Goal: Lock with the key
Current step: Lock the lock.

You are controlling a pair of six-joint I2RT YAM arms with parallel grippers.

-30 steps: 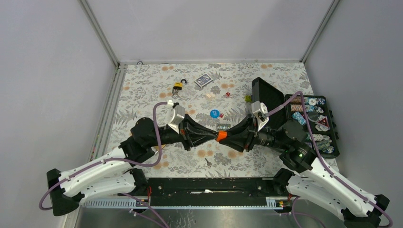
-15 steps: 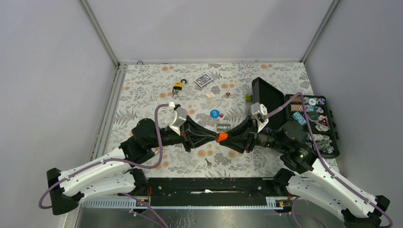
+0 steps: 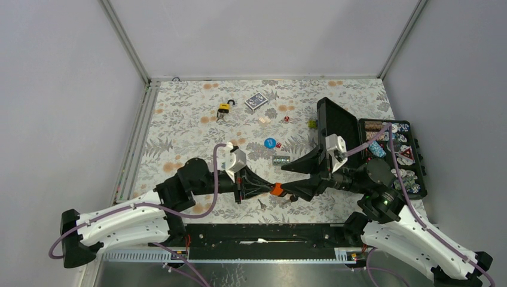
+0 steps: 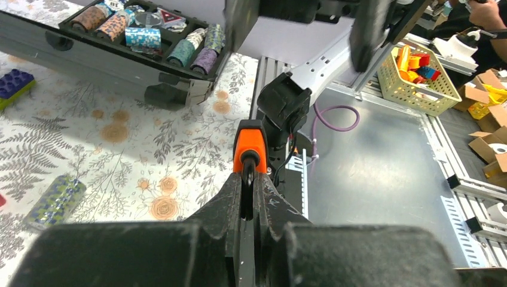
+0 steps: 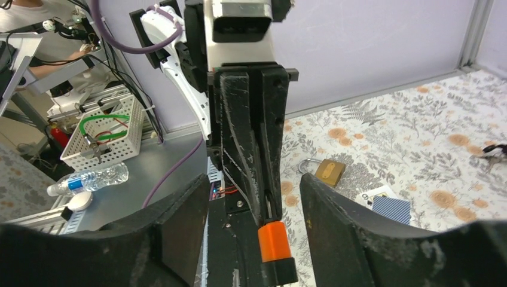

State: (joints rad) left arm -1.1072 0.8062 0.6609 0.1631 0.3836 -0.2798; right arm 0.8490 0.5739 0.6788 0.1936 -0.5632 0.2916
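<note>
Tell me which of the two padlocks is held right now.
The orange padlock, pinched by its shackle in the shut left gripper. The brass padlock lies loose on the near left of the table, with no gripper near it.

**Bright, even overhead light; faint shadows on the table [image 3: 179,119].**
In my wrist views the near fingers [image 5: 359,239] blur darkly at the lens; the orange piece [image 4: 249,143] is sharp.

- right gripper [image 3: 285,181] jaws spread wide, let go of orange item [image 3: 276,190]
- left gripper [image 3: 268,186] carried orange item toward 6 o'clock
- right gripper backed toward 4 o'clock
</note>
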